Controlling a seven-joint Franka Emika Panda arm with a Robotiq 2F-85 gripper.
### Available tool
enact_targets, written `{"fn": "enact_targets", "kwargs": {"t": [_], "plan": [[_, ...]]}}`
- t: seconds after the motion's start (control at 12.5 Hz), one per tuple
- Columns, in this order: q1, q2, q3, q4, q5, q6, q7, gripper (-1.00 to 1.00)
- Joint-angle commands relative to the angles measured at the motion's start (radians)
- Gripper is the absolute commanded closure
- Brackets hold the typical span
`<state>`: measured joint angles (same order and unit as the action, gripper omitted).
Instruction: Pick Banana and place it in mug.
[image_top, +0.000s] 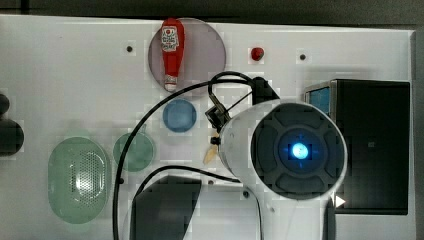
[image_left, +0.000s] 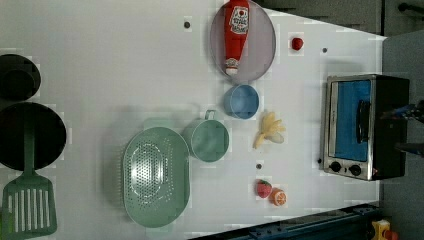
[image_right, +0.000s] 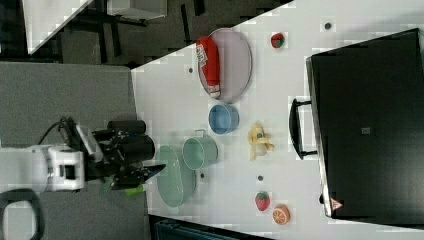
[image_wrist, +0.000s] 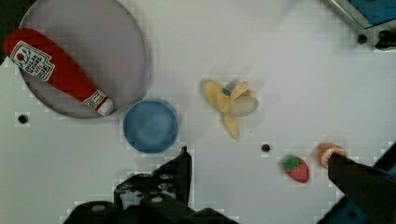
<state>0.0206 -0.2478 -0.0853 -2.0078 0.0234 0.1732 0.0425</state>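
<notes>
White arm (image_top: 280, 150) raised high above table, big round joint housing facing up toward top view, blue light glowing at its centre. Black cable looped off wrist. In right view, forearm (image_right: 55, 167) level, black gripper (image_right: 150, 172) at its end. Fingers (image_wrist: 182, 170) spread wide, nothing between them.

Bright even overhead light, soft faint shadows on the white table (image_left: 125, 75), blocky compression blur throughout
</notes>
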Motion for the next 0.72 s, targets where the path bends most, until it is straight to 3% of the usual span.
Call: {"fn": "enact_targets", "kwargs": {"t": [0.08,0.72], "plan": [[0.000,0.069,0.001,-0.077,-0.021,0.093,-0.132,-1.00],[0.001,0.289,0.000,-0.270,-0.021,0.543,-0.645,-1.00]]}}
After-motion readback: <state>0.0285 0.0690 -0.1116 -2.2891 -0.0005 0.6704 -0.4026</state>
